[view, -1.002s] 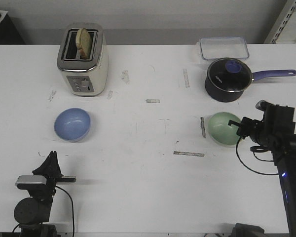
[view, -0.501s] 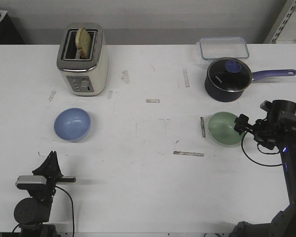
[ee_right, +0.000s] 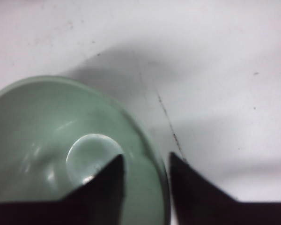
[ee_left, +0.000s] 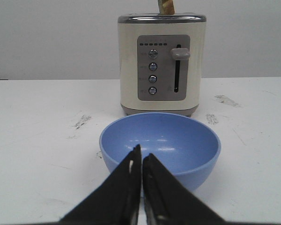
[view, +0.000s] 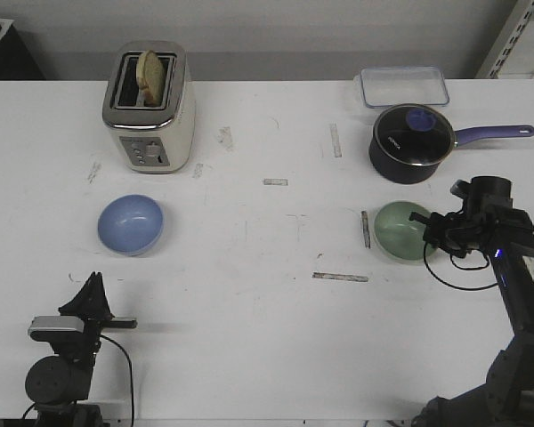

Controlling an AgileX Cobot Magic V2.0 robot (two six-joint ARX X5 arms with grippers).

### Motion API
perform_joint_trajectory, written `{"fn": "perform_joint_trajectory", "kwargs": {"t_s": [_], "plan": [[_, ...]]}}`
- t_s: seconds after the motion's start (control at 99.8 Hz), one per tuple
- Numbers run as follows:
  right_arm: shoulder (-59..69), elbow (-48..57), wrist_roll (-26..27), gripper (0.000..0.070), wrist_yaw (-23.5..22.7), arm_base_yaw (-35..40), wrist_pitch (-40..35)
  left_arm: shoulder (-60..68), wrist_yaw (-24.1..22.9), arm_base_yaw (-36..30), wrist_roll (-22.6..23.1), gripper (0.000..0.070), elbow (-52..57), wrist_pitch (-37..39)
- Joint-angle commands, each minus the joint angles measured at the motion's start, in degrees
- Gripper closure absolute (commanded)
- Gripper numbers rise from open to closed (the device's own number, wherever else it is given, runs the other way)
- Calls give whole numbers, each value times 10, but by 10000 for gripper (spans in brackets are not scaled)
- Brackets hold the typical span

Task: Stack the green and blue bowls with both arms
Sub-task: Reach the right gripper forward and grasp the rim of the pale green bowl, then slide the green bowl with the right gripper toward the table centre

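Observation:
The pale green bowl (view: 396,229) sits on the white table at the right; it fills the right wrist view (ee_right: 42,140). My right gripper (view: 424,227) is open and straddles the bowl's near rim (ee_right: 146,161), one finger inside, one outside, with a gap still showing at the rim. The light blue bowl (view: 130,223) sits at the left, in front of the toaster. My left gripper (view: 91,283) is shut and empty at the front left, a short way from the blue bowl (ee_left: 178,140) and pointing at it (ee_left: 141,157).
A cream toaster (view: 149,107) with a bread slice stands behind the blue bowl, also in the left wrist view (ee_left: 159,65). A dark blue lidded saucepan (view: 412,144) stands just behind the green bowl, a clear container (view: 403,86) beyond it. Tape marks dot the table.
My right gripper has swung and settled over the green bowl's rim, and the bowl has not moved. The left arm and the blue bowl have not moved.

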Motion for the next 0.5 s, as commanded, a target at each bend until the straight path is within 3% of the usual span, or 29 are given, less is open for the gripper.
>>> {"fn": "perform_joint_trajectory", "kwargs": {"t_s": [0.0,0.24,0.491], "plan": [[0,11,-2,699,3,0,3,-1,0,-2,1,699,-12,7],[-64,11,15,699,7,27,29,-1,0,-1,1,699,-12,7],[-91,11,50,699,7,157,41,-1,0,-2,1,699,-12,7]]}}
